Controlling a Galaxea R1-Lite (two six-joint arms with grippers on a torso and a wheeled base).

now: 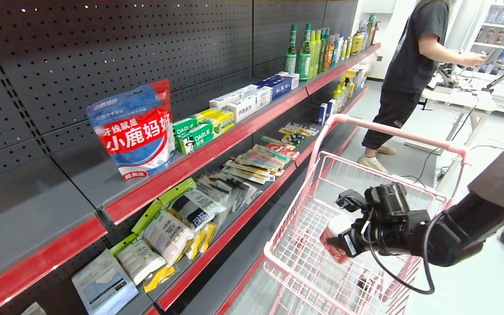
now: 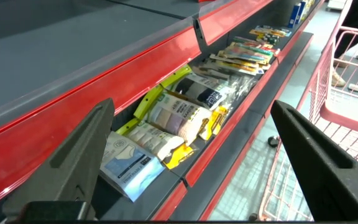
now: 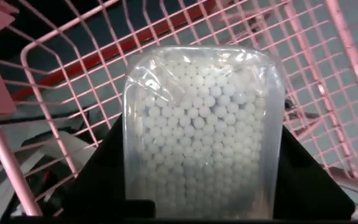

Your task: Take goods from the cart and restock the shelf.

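Note:
A pink wire cart [image 1: 368,127] stands to the right of the shelf. My right gripper [image 1: 336,241] hangs inside the cart's basket, near its shelf-side wall, shut on a pack of white beads [image 1: 334,227] that has a red label. In the right wrist view the clear bead pack [image 3: 204,118] sits upright between the dark fingers [image 3: 107,168], with the cart's mesh [image 3: 328,68] behind it. My left gripper [image 2: 191,106] is open with nothing in it, held at about the upper shelf's height, short of the pouches [image 2: 173,118].
The upper shelf [image 1: 199,157] carries a blue-and-red bag [image 1: 136,129], toothpaste boxes [image 1: 201,129] and green bottles [image 1: 304,50] farther along. The left stretch of the upper shelf [image 1: 24,223] is bare. The lower shelf holds pouches [image 1: 169,234] and toothbrush packs [image 1: 256,162].

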